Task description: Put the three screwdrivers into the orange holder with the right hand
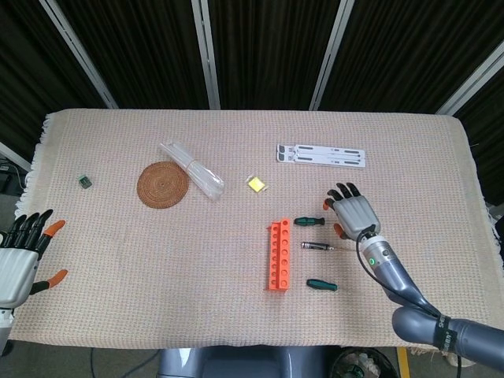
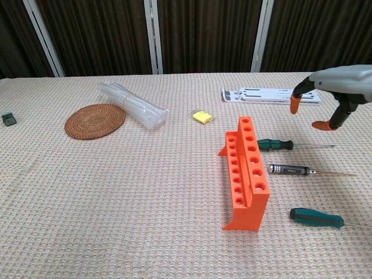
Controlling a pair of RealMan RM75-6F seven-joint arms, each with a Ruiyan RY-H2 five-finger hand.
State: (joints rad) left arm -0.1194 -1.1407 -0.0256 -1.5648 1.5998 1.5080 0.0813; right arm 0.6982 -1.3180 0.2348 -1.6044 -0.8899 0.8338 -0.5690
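Right hand (image 1: pixel 353 213) hung right of centre in the head view, fingers spread and holding nothing, poised over the tip end of the green-handled screwdriver (image 1: pixel 309 221). Just below that tool lay the black-handled screwdriver (image 1: pixel 316 246), and lower still the short teal-handled screwdriver (image 1: pixel 321 284); all three rested flat on the woven tablecloth (image 1: pixel 236 307), pointing right, just beside the orange holder (image 1: pixel 277 255) at centre frame. Every hole in the holder stood empty, so by my judgement nothing of the task was done: three pick-ups and three insertions remained.

Left hand (image 1: pixel 17 260) sat at the lower left edge of the head view, fingers apart and empty, well away from the work. Farther out, in the upper half, were a woven coaster (image 1: pixel 163 184), a clear plastic bundle (image 1: pixel 191 170), a small yellow block (image 1: pixel 257 185) and a white folding stand (image 1: pixel 320 154).

Chest view alone showed the holder upright with its two stepped rows of holes, and the orange fingertips (image 2: pixel 295 104) raised clear above the screwdriver shaft; the left hand was absent from it
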